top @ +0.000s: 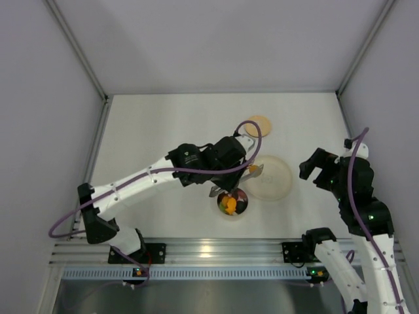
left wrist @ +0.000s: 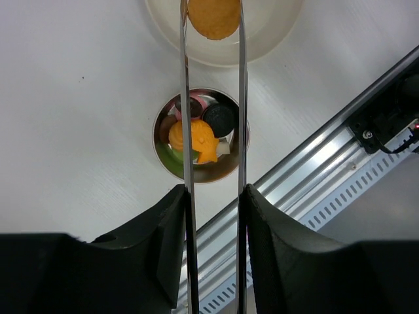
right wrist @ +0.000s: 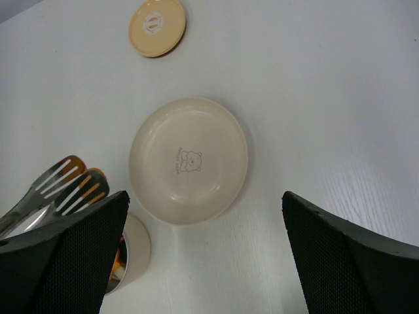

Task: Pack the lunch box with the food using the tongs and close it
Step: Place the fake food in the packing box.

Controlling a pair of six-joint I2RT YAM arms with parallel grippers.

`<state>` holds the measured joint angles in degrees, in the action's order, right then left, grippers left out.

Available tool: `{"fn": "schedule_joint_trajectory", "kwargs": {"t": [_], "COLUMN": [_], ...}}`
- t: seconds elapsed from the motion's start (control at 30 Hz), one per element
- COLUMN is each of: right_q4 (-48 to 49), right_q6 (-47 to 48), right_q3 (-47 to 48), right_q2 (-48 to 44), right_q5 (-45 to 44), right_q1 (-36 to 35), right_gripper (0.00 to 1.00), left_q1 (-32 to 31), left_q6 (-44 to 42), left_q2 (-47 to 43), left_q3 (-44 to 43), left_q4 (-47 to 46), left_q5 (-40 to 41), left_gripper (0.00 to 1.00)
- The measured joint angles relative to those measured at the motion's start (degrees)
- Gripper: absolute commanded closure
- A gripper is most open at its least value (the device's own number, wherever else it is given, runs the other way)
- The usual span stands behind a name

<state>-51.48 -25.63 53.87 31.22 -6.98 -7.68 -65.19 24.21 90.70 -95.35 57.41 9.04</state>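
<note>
Food [left wrist: 196, 137] mostly sits in the box [right wrist: 136, 245]; the plate [right wrist: 190, 160] looks bare. My left pincer [left wrist: 213, 196] is narrowed on the tongs [left wrist: 241, 98], which pinch what seems the last orange piece [left wrist: 213, 16] over the plate. My right pincer [right wrist: 204, 203] gapes wide. The lid [right wrist: 157, 26] lies well apart, not yet on.

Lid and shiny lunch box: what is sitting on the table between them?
The cream plate sits between the wooden lid and the lunch box. The right wrist view shows it best.
</note>
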Motion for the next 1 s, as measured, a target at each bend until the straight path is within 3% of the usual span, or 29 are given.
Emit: {"fn": "schedule_joint_trajectory", "kwargs": {"t": [0.37,0.6,1.0], "right_q4": [1.3,1.9,2.3], "right_q6": [0.0,0.0,0.0], "right_q3": [-2.1,-2.5,-2.8], "right_q2": [0.5,0.8,0.8], "right_q5": [0.2,0.2,0.2], "right_q1": [0.0,0.0,0.0], "right_gripper": [0.0,0.01,0.01], "left_q1": [-1.0,-3.2,-3.5], "left_q6": [4.1,5.1,5.9], "left_q2": [-18.0,-19.1,-19.1], "left_q3": [14.0,19.9,22.1], "left_q4": [3.3,3.1,1.2], "left_q5": [-1.6,-3.8,-4.8], "left_gripper": [0.56,0.56,0.46]}}
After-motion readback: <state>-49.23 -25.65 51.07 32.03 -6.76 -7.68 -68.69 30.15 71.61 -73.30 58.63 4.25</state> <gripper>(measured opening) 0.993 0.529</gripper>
